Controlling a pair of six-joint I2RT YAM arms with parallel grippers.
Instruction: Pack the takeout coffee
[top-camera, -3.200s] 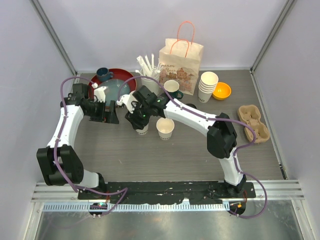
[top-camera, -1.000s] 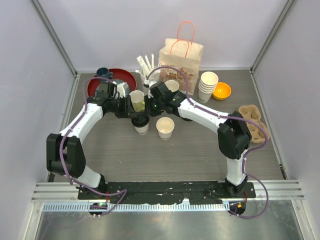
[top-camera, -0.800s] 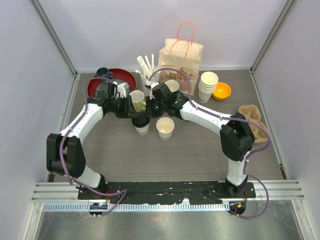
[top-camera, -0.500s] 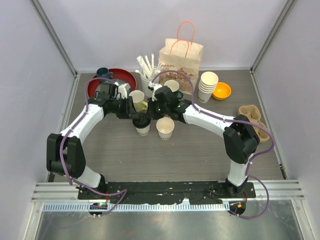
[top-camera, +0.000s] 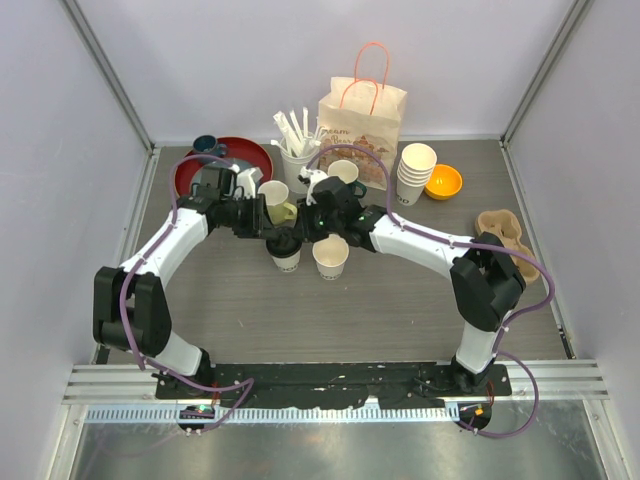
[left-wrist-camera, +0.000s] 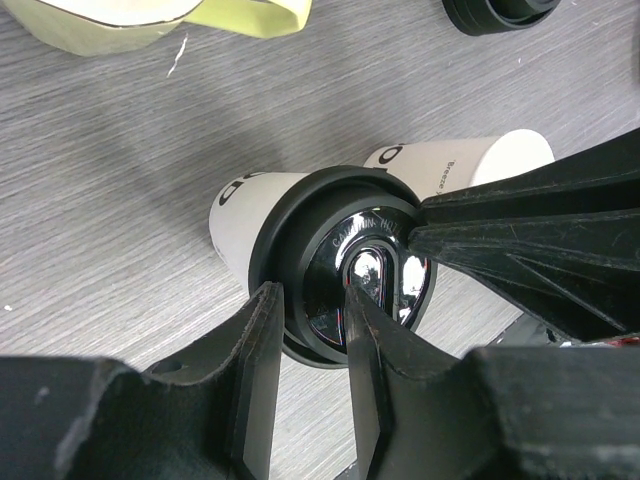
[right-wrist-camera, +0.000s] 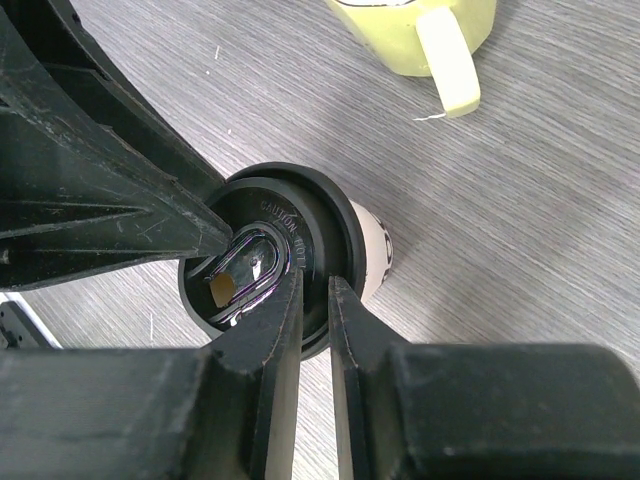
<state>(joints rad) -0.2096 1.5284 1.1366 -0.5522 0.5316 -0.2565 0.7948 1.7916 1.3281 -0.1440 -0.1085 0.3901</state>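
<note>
One takeout coffee cup, cream-white, stands mid-table with a black lid on it. My left gripper comes in from the left, its jaws part open at the lid's near rim. From the right my right gripper pinches the opposite rim of the same lid. Both fingertip pairs meet over this cup in the top view, left gripper and right gripper. A second cream cup, lidless, stands just right of it. A loose black lid lies farther back.
A yellow mug and another open cup sit right behind the grippers. Behind them are a red plate, a cup of stirrers, a paper bag, stacked cups and an orange bowl. A pulp carrier lies right.
My right gripper has shifted a little to the right at the lidded cup. The left gripper came in to the lid, its jaws much narrower. The cups did not move.
</note>
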